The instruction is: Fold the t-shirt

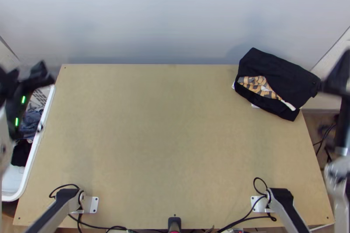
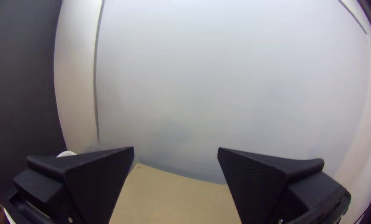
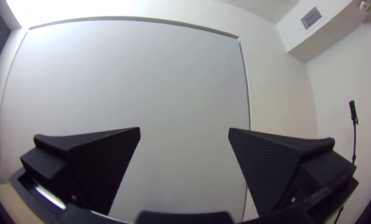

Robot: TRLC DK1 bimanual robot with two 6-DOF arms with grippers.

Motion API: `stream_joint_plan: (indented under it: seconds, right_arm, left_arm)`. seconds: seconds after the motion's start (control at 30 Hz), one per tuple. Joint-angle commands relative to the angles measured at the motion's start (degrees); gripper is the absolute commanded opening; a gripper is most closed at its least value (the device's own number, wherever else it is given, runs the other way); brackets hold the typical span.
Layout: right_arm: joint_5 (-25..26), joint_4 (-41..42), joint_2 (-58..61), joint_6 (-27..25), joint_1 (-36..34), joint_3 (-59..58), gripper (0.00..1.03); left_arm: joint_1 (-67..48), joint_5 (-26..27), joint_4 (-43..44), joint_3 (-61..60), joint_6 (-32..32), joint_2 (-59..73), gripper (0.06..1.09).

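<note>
The wooden table (image 1: 175, 145) is being hidden at its far right corner by the black cloth bundle (image 1: 284, 71). At the left side, the big white tub (image 1: 36, 145) is being partly covered by the left arm and cut off by the top view's edge; grey-blue cloth (image 1: 30, 121) and black cloth (image 1: 20, 152) are being held inside it.

The bundle is being kept in a thick, slanting fold, with soft bends, and its outer end is being seen past the table's right edge. Its sleeves and neck are being tucked out of sight, so whether one t-shirt or more is being shown cannot be told.

Over the tub, the left gripper (image 1: 27, 70) is being held wide open, with nothing being pinched. By the bundle's outer end, the right gripper (image 1: 339, 80) is being held wide open too, also gripping nothing; it is being cut off by the edge. The cloth is not being touched there.

Between black layers, an orange patch with dark spots (image 1: 253, 83) is being half covered. Tiny white bits (image 1: 255, 106) are being squashed underneath.
</note>
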Motion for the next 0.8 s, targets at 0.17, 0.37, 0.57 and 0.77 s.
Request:
stream_joint_plan:
  seconds: [0.17, 0.37, 0.57, 0.77]
  right_arm:
    - [-2.18, 6.07, -40.99, 1.1, 13.32, -34.58, 0.99]
    - [1.07, -6.32, -41.96, 9.27, 12.79, -36.25, 0.99]
    - [1.07, -3.77, -41.96, 15.69, 12.7, -45.48, 0.99]
    - [0.9, -5.27, -41.96, 18.59, 12.79, -56.73, 0.99]
  left_arm:
    - [1.83, -5.53, 17.98, -33.35, 8.75, -38.05, 0.97]
    - [3.58, -5.44, 18.86, -45.3, 12.17, -54.3, 1.0]
    - [7.1, -6.93, 16.66, -51.9, 7.95, -54.39, 1.04]
    - [8.51, -7.46, 19.38, -65.26, 4.53, -54.39, 1.04]
